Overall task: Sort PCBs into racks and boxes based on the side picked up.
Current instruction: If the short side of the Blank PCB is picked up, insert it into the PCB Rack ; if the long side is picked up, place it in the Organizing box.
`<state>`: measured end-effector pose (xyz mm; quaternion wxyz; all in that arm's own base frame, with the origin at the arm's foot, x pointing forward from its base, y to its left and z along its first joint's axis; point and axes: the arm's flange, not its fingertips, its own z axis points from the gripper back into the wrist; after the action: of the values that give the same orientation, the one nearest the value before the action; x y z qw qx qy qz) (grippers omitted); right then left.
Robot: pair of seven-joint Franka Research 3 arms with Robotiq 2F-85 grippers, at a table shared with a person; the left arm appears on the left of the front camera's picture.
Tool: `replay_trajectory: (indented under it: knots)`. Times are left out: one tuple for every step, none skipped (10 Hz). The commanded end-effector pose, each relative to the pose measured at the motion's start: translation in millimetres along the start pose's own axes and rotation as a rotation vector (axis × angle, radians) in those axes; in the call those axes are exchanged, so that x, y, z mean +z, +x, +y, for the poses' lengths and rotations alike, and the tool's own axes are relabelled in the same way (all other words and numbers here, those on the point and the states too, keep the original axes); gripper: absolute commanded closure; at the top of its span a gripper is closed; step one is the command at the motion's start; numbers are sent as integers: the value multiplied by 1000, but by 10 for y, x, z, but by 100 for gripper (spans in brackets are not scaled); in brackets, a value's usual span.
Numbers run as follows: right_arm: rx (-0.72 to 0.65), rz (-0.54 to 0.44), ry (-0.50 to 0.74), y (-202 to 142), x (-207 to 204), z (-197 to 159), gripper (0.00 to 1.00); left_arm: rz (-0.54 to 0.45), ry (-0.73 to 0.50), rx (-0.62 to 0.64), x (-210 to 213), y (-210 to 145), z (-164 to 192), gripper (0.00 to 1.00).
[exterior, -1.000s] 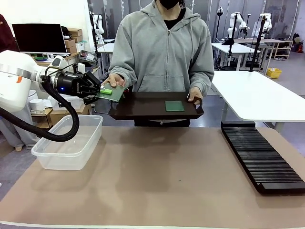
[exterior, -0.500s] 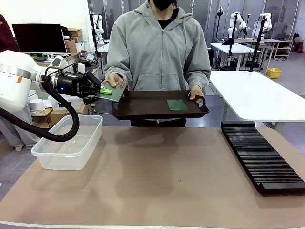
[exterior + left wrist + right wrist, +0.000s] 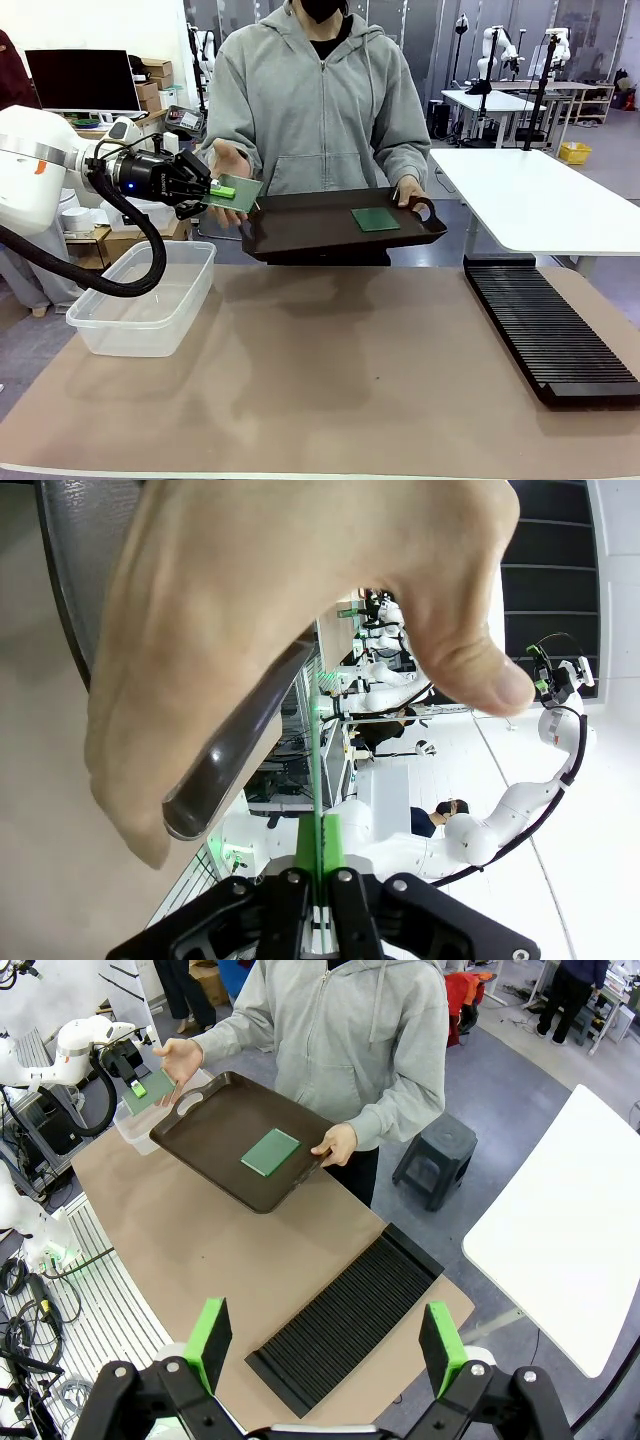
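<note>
Gripping a thin, flat, square green circuit board by one edge, the left jaws are shut on it. They hold it roughly level in the air beyond the far end of the large clear plastic tub, just beside the near end of the dark brown handled tray. In the left wrist view the board shows edge-on, a thin green line running straight out from between the pads.

Such a board is probably light and stiff, so a pinch on one bare margin should carry it without sag. Its faces are likely smooth, and the parts on them delicate, so the edge strip looks like the safest place to take hold.

The second green board lies flat on the tray. With no lip to get under, it would be awkward to take off the tray, and it could slide if the tray tips further.

The right jaws stand wide open, high above the long black slotted rack at the side of the brown tabletop.

Compared with a second ago, the arm and its board have not shifted. The person's hand nearest the held board has come off the tray handle and is now raised and open. The tray has swung toward the rack side and tilts, carried at its other handle by the person's second hand. The board on it rode along.
</note>
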<state>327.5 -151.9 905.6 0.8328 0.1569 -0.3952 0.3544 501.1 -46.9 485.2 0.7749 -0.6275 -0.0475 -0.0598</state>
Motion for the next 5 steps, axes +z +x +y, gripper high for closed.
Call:
replay_trajectory:
  knots:
    - [5,-7,17,-11,-10,28,0,1,-1,0,-2,-1,4,100]
    - [5,-7,17,-11,-10,28,0,1,-1,0,-2,-1,4,100]
    - [5,-7,17,-11,-10,28,0,1,-1,0,-2,-1,4,100]
    - [5,-7,17,-11,-10,28,0,1,-1,0,-2,-1,4,100]
    - [5,-7,17,-11,-10,28,0,1,-1,0,-2,-1,4,100]
